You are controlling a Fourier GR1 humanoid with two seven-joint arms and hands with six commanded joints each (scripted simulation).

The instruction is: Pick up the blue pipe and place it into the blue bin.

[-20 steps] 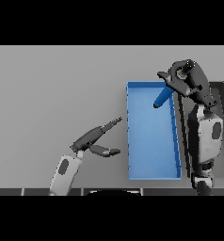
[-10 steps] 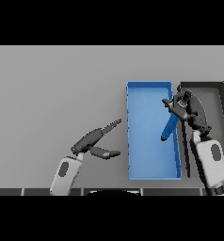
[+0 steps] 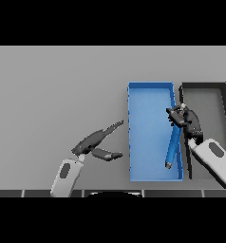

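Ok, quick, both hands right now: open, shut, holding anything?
Left hand: open, fingers straight, holding nothing.
Right hand: shut on the blue pipe, over the blue bin.

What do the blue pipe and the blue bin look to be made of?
Blue pipe: probably plastic, a smooth, evenly coloured matte tube with a dark end. Blue bin: likely plastic too, with thin straight walls, flat uniform blue and no shine. Neither look rules out painted metal.

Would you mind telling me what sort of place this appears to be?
Probably a bare sorting workbench: a plain grey table holds only an open blue rectangular bin and a dark grey bin beside it, with a blue pipe held over the blue one.
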